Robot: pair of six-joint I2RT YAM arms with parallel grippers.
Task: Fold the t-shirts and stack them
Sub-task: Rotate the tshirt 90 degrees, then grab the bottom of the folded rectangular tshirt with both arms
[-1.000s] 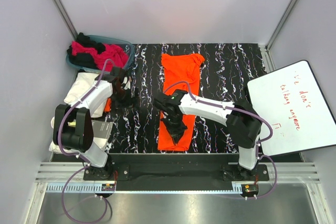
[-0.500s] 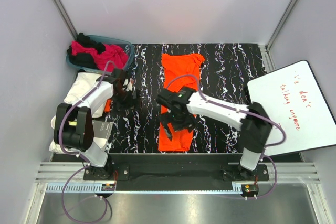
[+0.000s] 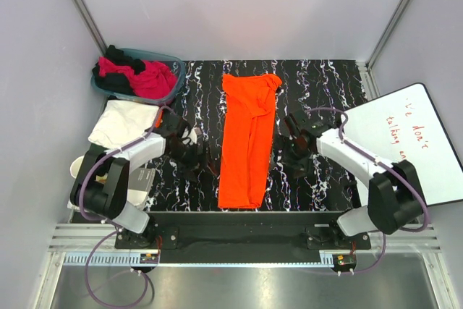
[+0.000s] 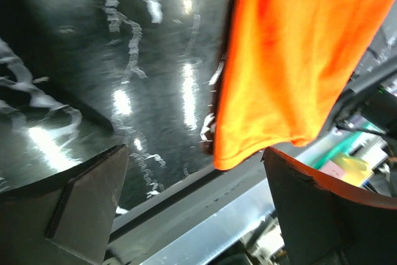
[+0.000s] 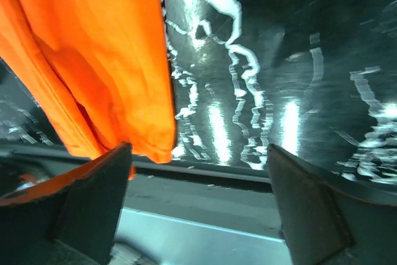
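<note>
The bright orange cloth t-shirt (image 3: pixel 247 142) lies flat, folded into one long, thin strip. It sits to the right of the see-through teal plastic basket (image 3: pixel 168 56), well apart from it. Its far end is wider and a bit bunched up. The soft white cloth t-shirt (image 3: pixel 123 122) lies folded just on the near side of the basket. A pink cloth t-shirt (image 3: pixel 148 77) and a black cloth t-shirt (image 3: pixel 116 56) are heaped inside the basket, tangled together.
</note>
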